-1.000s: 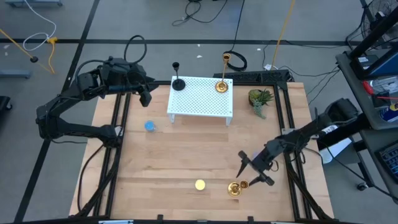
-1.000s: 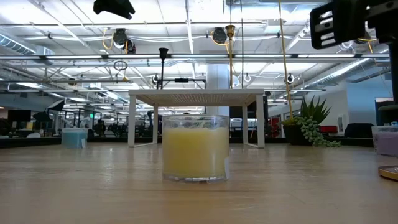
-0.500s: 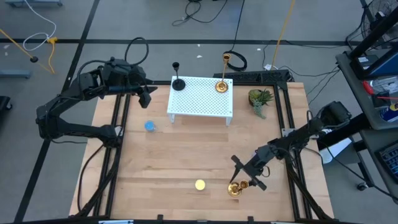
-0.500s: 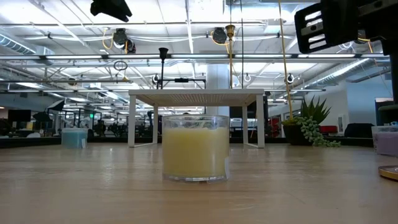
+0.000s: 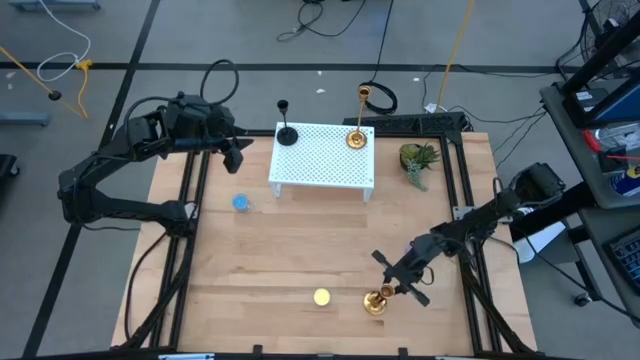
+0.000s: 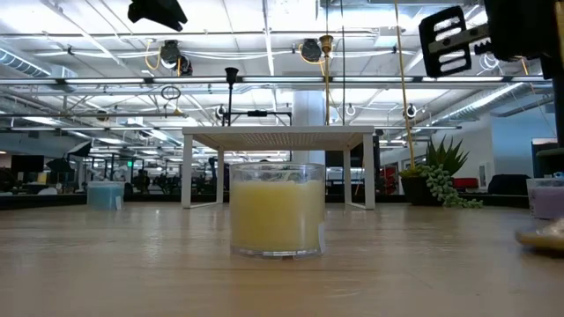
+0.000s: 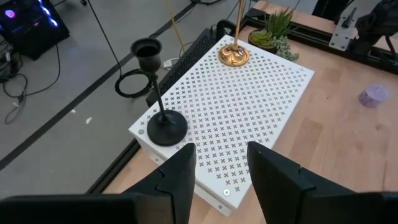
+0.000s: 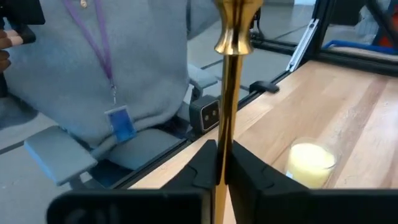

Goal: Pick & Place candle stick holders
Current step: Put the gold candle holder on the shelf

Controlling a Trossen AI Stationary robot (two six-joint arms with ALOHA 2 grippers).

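Observation:
A gold candle stick holder (image 5: pixel 375 301) stands near the table's front edge, right of centre. My right gripper (image 5: pixel 393 289) is shut on its stem. A black holder (image 5: pixel 287 134) and a second gold holder (image 5: pixel 356 137) stand by their round bases on the white perforated rack (image 5: pixel 322 158) at the back. My left gripper (image 7: pixel 219 169) is open and empty, up in the air just left of the rack's left end, and looks at the black holder (image 7: pixel 163 124). My right gripper pinches the gold holder's thin stem (image 8: pixel 225 134) between its two fingers (image 8: pixel 205 165), below the cup (image 8: pixel 235 28). The fingers come from the table's right side and lie across the stem. The holder stays upright. Whether its base (image 6: pixel 540 236) rests on the table, I cannot tell.
A yellow candle (image 5: pixel 321 297) sits left of the held holder and fills the middle of the low view (image 6: pixel 277 210). A blue candle (image 5: pixel 240 203) lies at the left, a purple one (image 7: pixel 373 96) and a potted plant (image 5: pixel 418 158) at the right. A person in grey (image 8: pixel 106 74) sits beyond the table.
My right gripper has gone toward the table's left and near edge, up to the gold holder at the front. In the low view the holder's base has shifted and no longer lies flat at the picture's right edge.

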